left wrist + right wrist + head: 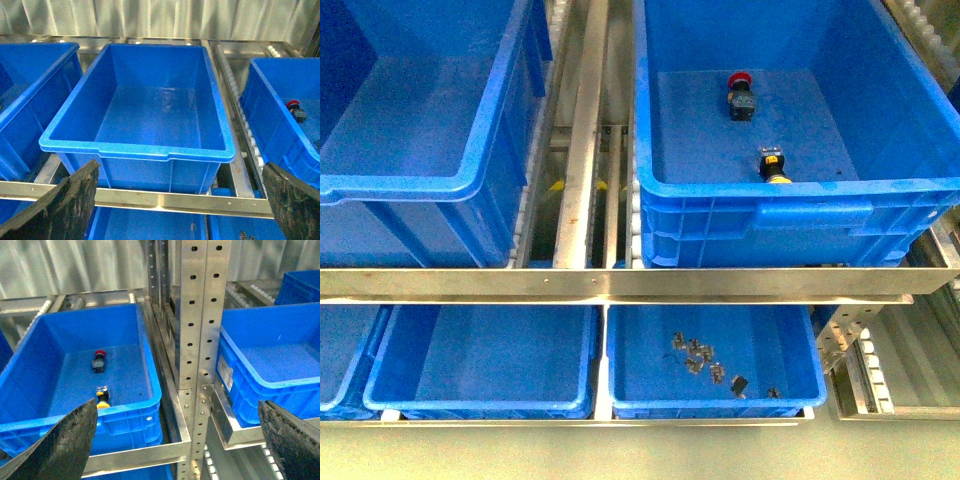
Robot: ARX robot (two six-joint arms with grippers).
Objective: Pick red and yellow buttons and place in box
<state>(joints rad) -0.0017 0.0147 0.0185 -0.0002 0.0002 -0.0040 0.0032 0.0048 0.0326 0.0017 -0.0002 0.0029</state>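
Only the fingers are seen of each gripper. The left gripper [172, 210] is fitted with two broad, black, wedge-shaped fingers [65, 207] of rough, matte texture. Identical dark, coarse-surfaced fingers [62, 447] are fitted to the right gripper [175, 447].

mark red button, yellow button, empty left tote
red button [739, 81], front view, on its red cap
yellow button [777, 178], front view, on its yellow cap
left tote [150, 120], left wrist view, on its bare floor
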